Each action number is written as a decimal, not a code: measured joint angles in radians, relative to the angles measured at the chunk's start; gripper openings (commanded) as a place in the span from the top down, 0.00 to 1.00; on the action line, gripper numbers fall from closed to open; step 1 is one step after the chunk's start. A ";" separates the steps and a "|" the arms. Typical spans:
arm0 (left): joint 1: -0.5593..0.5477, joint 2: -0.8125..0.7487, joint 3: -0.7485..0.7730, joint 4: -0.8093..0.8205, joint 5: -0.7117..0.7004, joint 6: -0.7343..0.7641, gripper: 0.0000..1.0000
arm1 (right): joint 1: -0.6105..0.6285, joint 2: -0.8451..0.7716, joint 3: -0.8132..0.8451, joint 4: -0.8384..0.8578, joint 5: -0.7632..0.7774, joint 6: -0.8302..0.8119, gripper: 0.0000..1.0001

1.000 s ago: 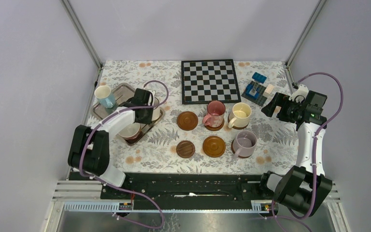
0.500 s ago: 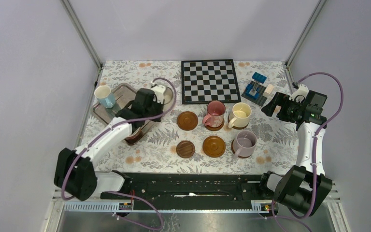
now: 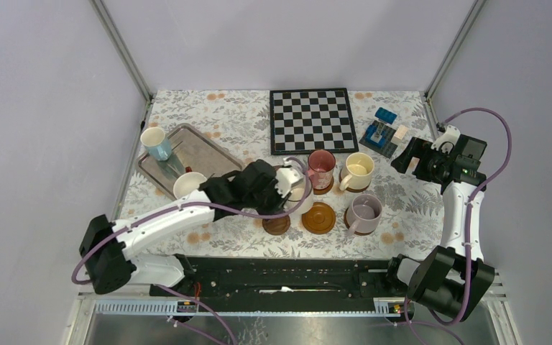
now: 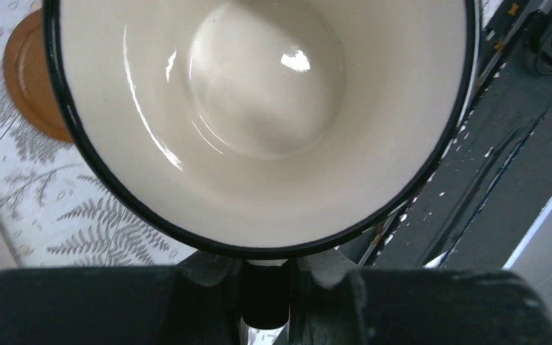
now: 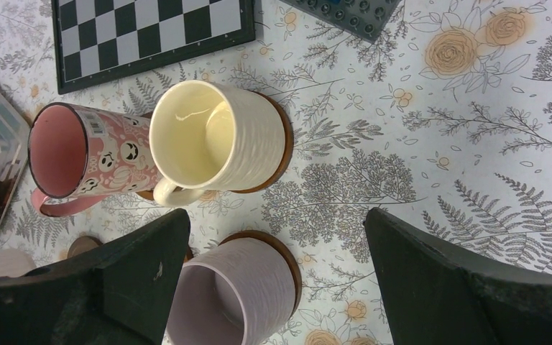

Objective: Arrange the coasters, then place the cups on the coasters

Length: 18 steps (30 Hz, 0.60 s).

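Here, mid-carry: left gripper (image 4: 266,284) clenched on the near side of the held cream cup (image 4: 273,108), by handle or wall not discernible; mouth up, dark rim level, carried above the table just in front of the chessboard's (image 3: 310,120) left corner. Right gripper (image 5: 277,221) released, jaws wide and empty, hovering well to the right of the chessboard.

Seated on coasters in front of the chessboard: pink cup (image 3: 321,167) below its middle, cream-yellow cup (image 3: 358,169) below its right corner, lilac cup (image 3: 365,210) further out from that same corner. Bare and waiting: orange-brown coaster (image 3: 318,217), out from the chessboard's middle, and darker coaster (image 3: 276,225), out from its left edge, partly hidden under the arm. Left of the chessboard, by the grey tray (image 3: 201,147): light blue cup (image 3: 157,142) and white cup (image 3: 189,185), not yet placed.

Judged best for the step in hand:
- Choose one bare coaster and centre the cup's base over its ringed groove before any descent, with only a sliver of coaster showing at the upper left of the wrist view.
- Lower straight down, rim kept level, well clear of the pink cup and its handle.
- Release only with the base flat on the wood, then lift the fingers vertically to avoid dragging the cup off centre.

Likely hazard: a light disc sliding under an off-centre or tilted landing.
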 measured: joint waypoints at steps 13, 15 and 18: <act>-0.236 0.270 0.089 0.124 -0.169 -0.069 1.00 | 0.000 -0.026 -0.012 0.000 0.063 0.001 0.02; -0.249 0.311 0.090 0.137 -0.200 -0.080 1.00 | 0.000 -0.032 -0.014 0.001 0.081 0.003 0.02; -0.265 0.362 0.090 0.146 -0.251 -0.100 1.00 | 0.000 -0.037 -0.014 0.003 0.096 0.003 0.02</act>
